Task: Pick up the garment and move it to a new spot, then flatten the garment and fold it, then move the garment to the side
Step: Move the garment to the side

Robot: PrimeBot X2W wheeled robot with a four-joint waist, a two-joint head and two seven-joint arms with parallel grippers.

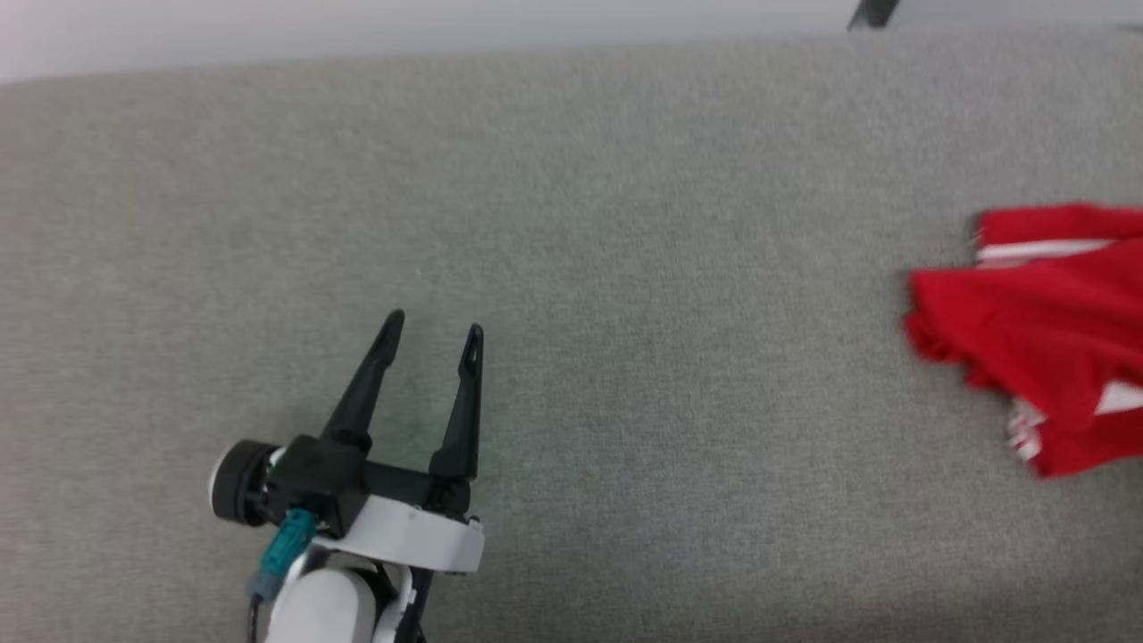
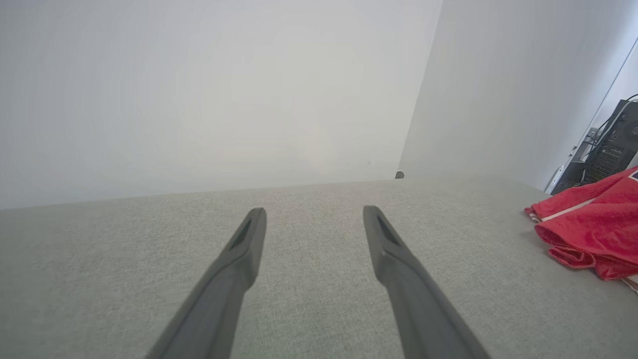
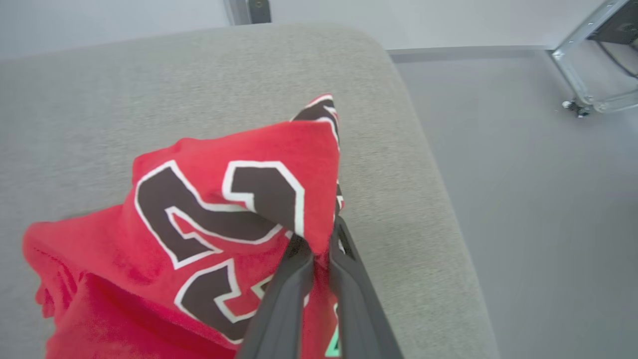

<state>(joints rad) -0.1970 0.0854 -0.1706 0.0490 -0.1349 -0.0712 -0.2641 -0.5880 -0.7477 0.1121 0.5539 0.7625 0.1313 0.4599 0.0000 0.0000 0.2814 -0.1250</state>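
Note:
The garment [image 1: 1040,330], a red shirt with white striped trim, lies crumpled at the right edge of the grey fabric surface [image 1: 625,268]. Its black, white-edged number shows in the right wrist view, where the garment [image 3: 199,209] is pulled up into a peak. My right gripper [image 3: 319,247] is shut on a fold of that cloth, fingers pressed together. My left gripper [image 1: 435,329] hovers open over bare fabric at the lower left, far from the garment. In the left wrist view, the left gripper [image 2: 314,214] has its fingers wide apart, with the garment [image 2: 593,234] at the right edge.
The grey surface [image 3: 408,164] ends in a rounded edge just right of the garment, with grey floor [image 3: 538,199] beyond. A metal frame on casters [image 3: 588,60] stands on that floor. A pale wall [image 2: 199,99] backs the surface, with dark equipment [image 2: 608,149] at the far right.

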